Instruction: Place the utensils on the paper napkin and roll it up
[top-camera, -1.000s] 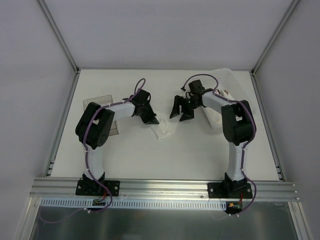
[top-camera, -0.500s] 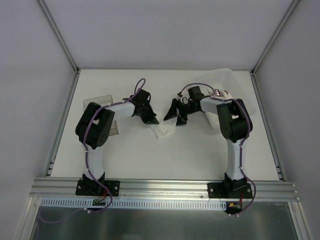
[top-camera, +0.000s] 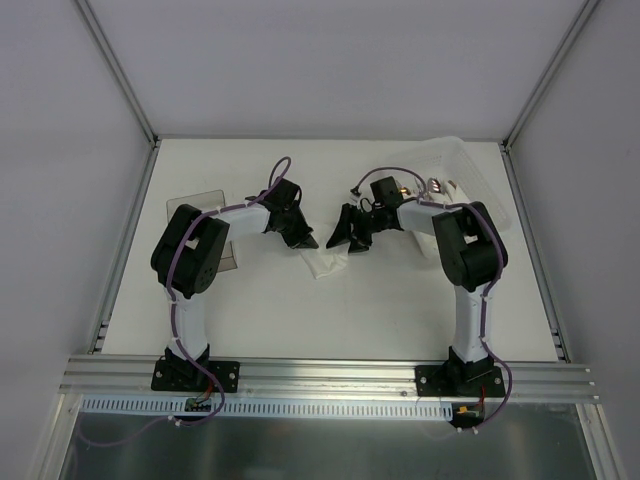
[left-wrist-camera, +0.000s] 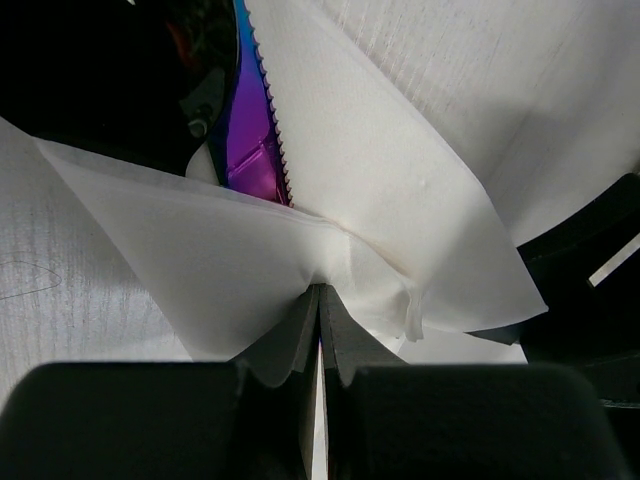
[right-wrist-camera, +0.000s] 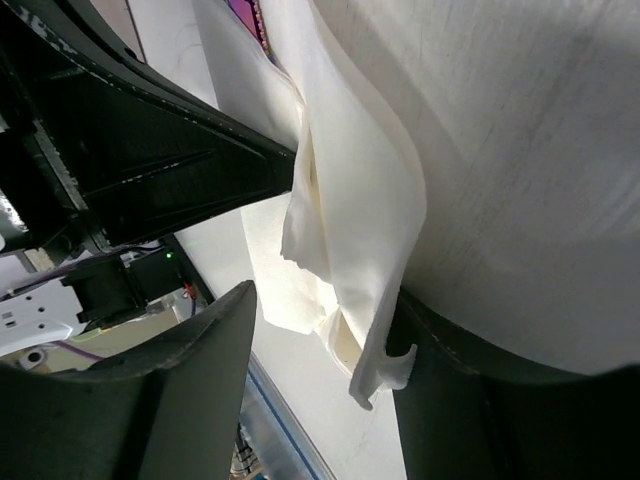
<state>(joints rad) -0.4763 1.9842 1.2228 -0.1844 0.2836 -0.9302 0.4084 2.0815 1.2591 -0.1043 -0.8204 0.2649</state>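
The paper napkin (top-camera: 325, 264) lies crumpled at mid table between the two grippers. My left gripper (top-camera: 300, 236) is shut on a raised fold of the napkin (left-wrist-camera: 300, 240). The iridescent purple piece (left-wrist-camera: 250, 130), with a toothed edge, lies under that fold. Beside it is a glossy black shape (left-wrist-camera: 130, 70), apparently the spoon's bowl. My right gripper (top-camera: 350, 230) is open. In the right wrist view a loose hanging edge of the napkin (right-wrist-camera: 350, 230) sits between its fingers (right-wrist-camera: 200, 390) and rests against the right one. The purple piece shows at the top of that view (right-wrist-camera: 245, 15).
A clear plastic box (top-camera: 470, 170) stands at the back right, behind the right arm. An open greyish box stands at the left, by the left arm's elbow. The left gripper's black fingers (right-wrist-camera: 150, 160) are close to the right gripper.
The right gripper has moved left, closer to the napkin and the left gripper. The left arm has held still, shut on the napkin.
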